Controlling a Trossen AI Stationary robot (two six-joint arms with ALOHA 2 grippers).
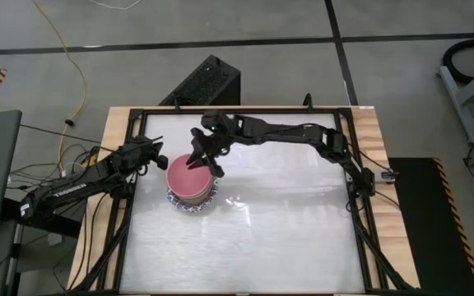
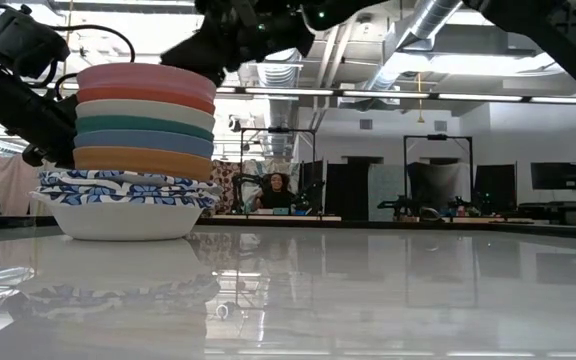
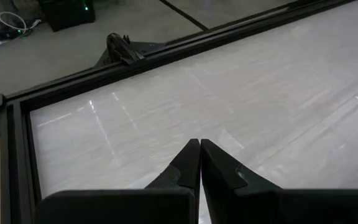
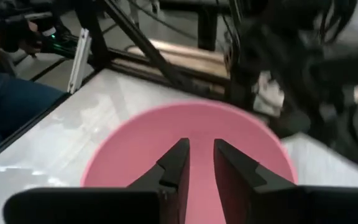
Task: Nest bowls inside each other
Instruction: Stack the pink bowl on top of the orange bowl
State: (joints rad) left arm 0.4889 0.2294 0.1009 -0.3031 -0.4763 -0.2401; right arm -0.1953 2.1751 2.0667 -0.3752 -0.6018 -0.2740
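The bowls stand nested in one stack (image 1: pixel 191 187) on the white table, left of its middle. The pink bowl (image 2: pixel 146 75) is on top. Under it come red, cream, green, blue and orange bowls, then white bowls with blue patterned rims (image 2: pixel 123 190), the lowest resting on the table. My right gripper (image 4: pixel 201 144) hangs just above the pink bowl's hollow (image 4: pixel 135 149), slanting down from the far right. Its fingers stand a little apart with nothing between them. My left gripper (image 3: pixel 200 143) is shut and holds nothing, beside the stack toward the table's left edge (image 1: pixel 156 153).
A black frame (image 1: pixel 135 123) runs round the table. Beyond the far edge stands a black box (image 1: pixel 208 82). The white tabletop (image 1: pixel 295 230) spreads to the right and near side of the stack. A person (image 2: pixel 278 188) sits far off in the room behind.
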